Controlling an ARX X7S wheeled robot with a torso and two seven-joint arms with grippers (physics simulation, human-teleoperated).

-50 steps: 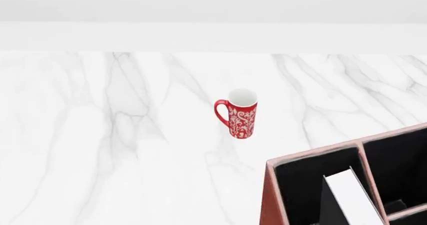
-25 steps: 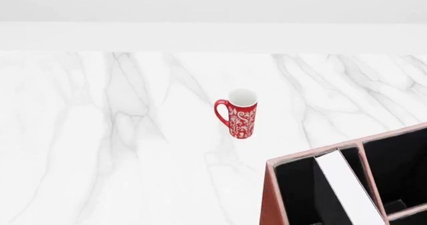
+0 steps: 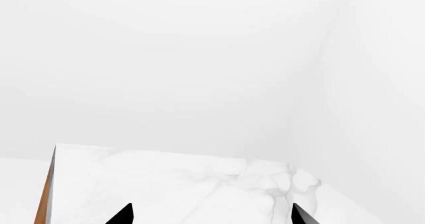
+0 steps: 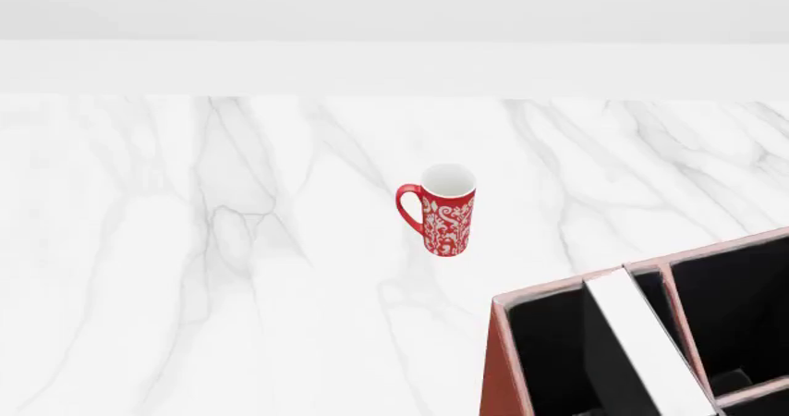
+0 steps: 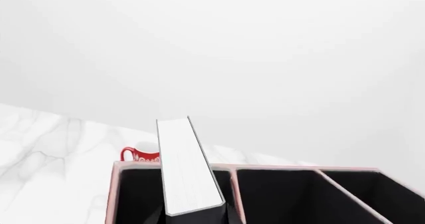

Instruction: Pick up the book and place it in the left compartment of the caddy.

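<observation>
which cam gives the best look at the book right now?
Right wrist view: the book fills the centre, white page edge toward the camera, held by the right gripper over the caddy. Head view catches it only at the frame's lower edge. Left wrist view shows none of it.

On the bench, seen from the head view, the mug stands near the middle, its handle pointing toward 9 o'clock. The caddy sits at about 5 o'clock from the mug, well apart from it, at the near right. The book is held in the right gripper above the left compartment, tilted so its upper end reaches toward 11 o'clock. The caddy's other sections lie at 3 o'clock of the book.
</observation>
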